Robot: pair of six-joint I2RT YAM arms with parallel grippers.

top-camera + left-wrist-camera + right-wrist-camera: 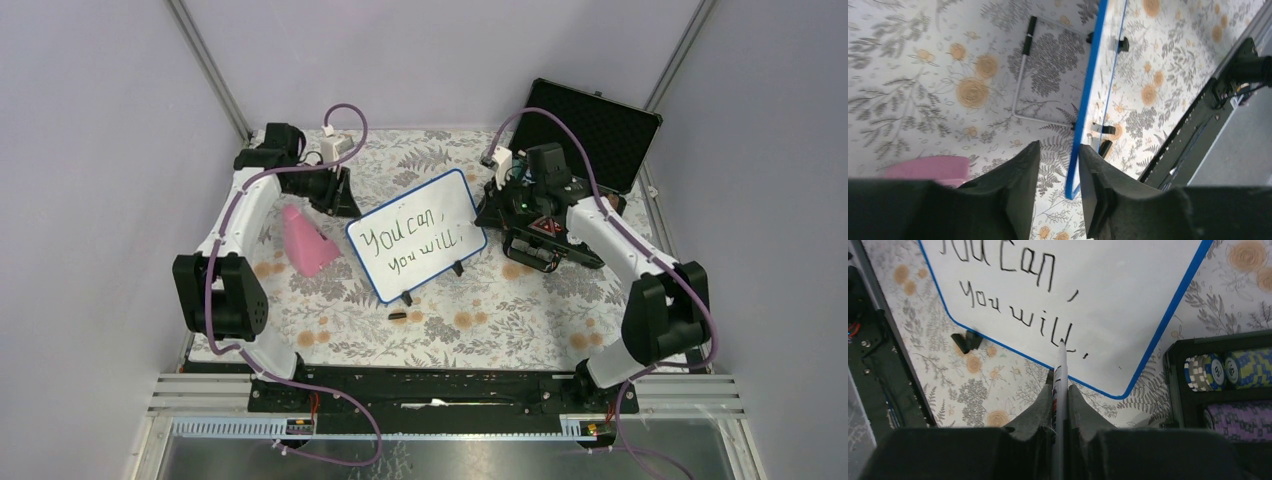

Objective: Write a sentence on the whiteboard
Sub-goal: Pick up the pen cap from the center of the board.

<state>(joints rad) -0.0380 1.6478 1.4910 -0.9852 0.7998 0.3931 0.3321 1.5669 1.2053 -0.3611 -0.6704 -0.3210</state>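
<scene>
Lettering leads in the top external view: the sentence [410, 245] runs in 2 dark lines across the whiteboard [440, 205]. The board stands on small black feet at the middle of the floral tabletop [500, 320]. A pink wedge [305, 240] lies at its 9 o'clock and an open black case [600, 125] at its 2 o'clock.

In the left wrist view, the left gripper [1059, 150] has its matte black fingers [1020, 185] parted and gripping nothing. The board's thin blue rim shows in the gap (so nothing steadies the board, I judge).

In the right wrist view, the right gripper [1060, 385] is closed on a slim white marker [1062, 360], whose tip sits by the last comma, toward 6 o'clock on the glossy face. Light pressure and a straight lift-off should keep the ink from smearing. Ribbed chips [1228, 370] fill the case at 3 o'clock.
</scene>
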